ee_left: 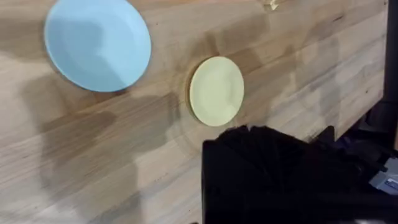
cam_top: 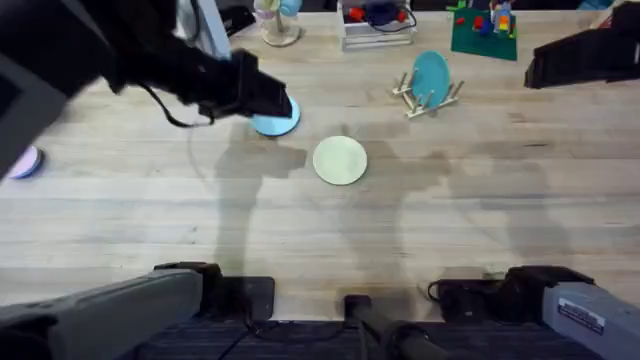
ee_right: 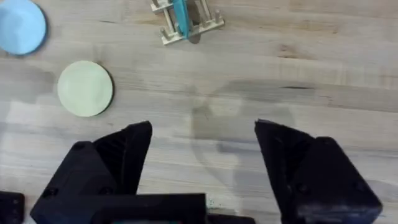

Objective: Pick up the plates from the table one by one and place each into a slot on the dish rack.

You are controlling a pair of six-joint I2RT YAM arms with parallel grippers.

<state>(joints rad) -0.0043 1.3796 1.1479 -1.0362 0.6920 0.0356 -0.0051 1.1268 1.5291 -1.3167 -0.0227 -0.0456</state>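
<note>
The light sky-blue plate (cam_top: 278,122) (ee_left: 97,43) (ee_right: 22,26) lies flat on the table (cam_top: 150,220). My left gripper (cam_top: 262,98) hangs over its far-left edge at the end of the dark, raised left arm. The cream-yellow plate (cam_top: 340,160) (ee_left: 216,91) (ee_right: 85,88) lies flat to its right, toward the table's middle. The dish rack (cam_top: 428,98) (ee_right: 186,25) stands at the back right with a darker teal plate (cam_top: 431,74) upright in one slot. My right gripper (ee_right: 205,155) is open and holds nothing, high above bare wood to the right of the rack.
The raised right arm (cam_top: 580,55) shows dark at the upper right. A clear tray (cam_top: 378,28) and a green board with toys (cam_top: 485,32) stand along the back edge. A roll of tape (cam_top: 25,162) lies at the far left. The arm bases line the front edge.
</note>
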